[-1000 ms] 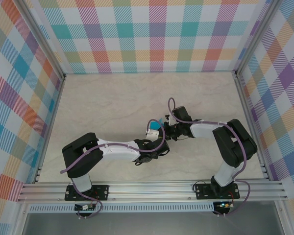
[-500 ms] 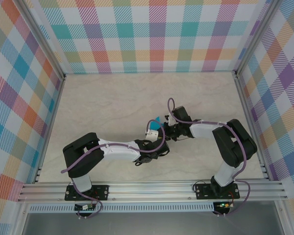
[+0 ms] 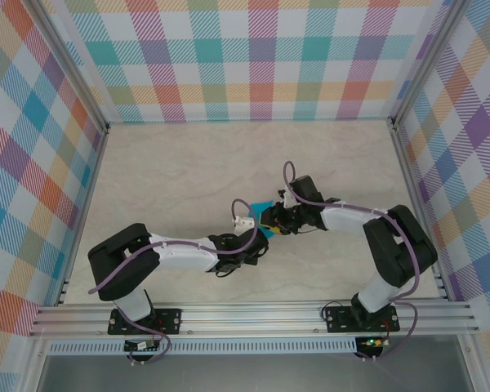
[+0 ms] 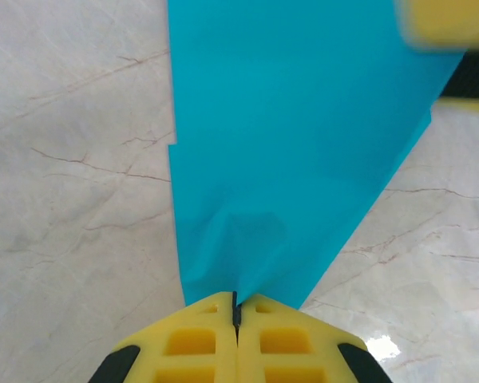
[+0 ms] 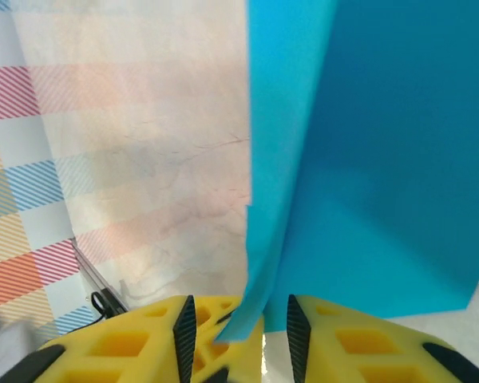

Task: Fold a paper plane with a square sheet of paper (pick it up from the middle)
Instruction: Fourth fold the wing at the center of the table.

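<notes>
The cyan-blue sheet of paper (image 4: 295, 144) is folded in layers and tapers toward my left gripper (image 4: 235, 307), which is shut on its narrow end. In the top view the paper (image 3: 264, 203) hangs above the table's middle between my left gripper (image 3: 260, 232) and right gripper (image 3: 272, 219). In the right wrist view the right gripper (image 5: 239, 327) is open, and a loose edge of the paper (image 5: 383, 159) dips between its pads without being pinched. One yellow right finger (image 4: 451, 20) shows blurred at the paper's far corner.
The marble-patterned tabletop (image 3: 188, 163) is bounded by aluminium rails (image 3: 253, 314) and plaid walls (image 3: 253, 57). Purple cables loop over both arms near the grippers. Both arms meet close together at the table's centre.
The left gripper has closed on the paper while the right gripper's jaws have opened. The left arm has shifted slightly left and its wrist has turned; more cyan paper shows from above.
</notes>
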Action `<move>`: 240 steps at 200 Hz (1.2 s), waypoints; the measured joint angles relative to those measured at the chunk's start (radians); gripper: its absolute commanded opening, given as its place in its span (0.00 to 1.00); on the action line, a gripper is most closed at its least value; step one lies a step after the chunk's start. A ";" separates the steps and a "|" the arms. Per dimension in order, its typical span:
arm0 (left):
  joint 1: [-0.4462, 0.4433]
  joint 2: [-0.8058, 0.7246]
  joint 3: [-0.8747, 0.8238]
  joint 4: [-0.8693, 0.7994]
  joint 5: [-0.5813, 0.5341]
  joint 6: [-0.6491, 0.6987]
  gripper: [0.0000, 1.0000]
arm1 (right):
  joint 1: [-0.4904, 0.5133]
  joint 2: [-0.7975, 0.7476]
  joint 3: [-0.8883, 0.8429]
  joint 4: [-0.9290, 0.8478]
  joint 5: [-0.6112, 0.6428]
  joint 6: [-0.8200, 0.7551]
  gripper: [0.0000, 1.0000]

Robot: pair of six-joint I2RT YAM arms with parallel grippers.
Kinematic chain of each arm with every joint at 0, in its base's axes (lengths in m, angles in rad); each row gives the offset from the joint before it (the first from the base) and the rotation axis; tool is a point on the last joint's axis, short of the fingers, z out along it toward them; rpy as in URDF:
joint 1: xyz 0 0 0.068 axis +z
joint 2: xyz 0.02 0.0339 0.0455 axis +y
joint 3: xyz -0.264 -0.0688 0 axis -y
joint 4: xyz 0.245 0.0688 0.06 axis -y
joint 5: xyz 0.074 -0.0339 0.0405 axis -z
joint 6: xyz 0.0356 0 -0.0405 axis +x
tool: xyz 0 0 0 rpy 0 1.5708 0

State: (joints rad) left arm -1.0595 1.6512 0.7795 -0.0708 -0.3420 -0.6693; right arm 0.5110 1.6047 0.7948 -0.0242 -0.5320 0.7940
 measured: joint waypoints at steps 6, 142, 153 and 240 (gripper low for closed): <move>0.013 -0.009 -0.013 0.019 0.026 0.005 0.00 | -0.005 -0.030 -0.006 -0.001 0.006 -0.003 0.46; 0.193 -0.061 -0.209 0.369 0.417 0.033 0.00 | -0.020 -0.149 -0.114 -0.012 0.026 -0.015 0.31; 0.203 -0.064 -0.215 0.374 0.432 0.031 0.00 | -0.014 -0.135 -0.114 0.003 0.019 -0.013 0.27; 0.252 -0.056 -0.262 0.468 0.530 -0.026 0.00 | 0.052 0.017 -0.082 0.150 -0.035 0.061 0.12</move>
State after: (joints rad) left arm -0.8074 1.5955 0.5179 0.3973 0.1883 -0.6949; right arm 0.5629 1.6215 0.7128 0.1257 -0.5674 0.8547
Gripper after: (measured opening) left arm 0.046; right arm 0.124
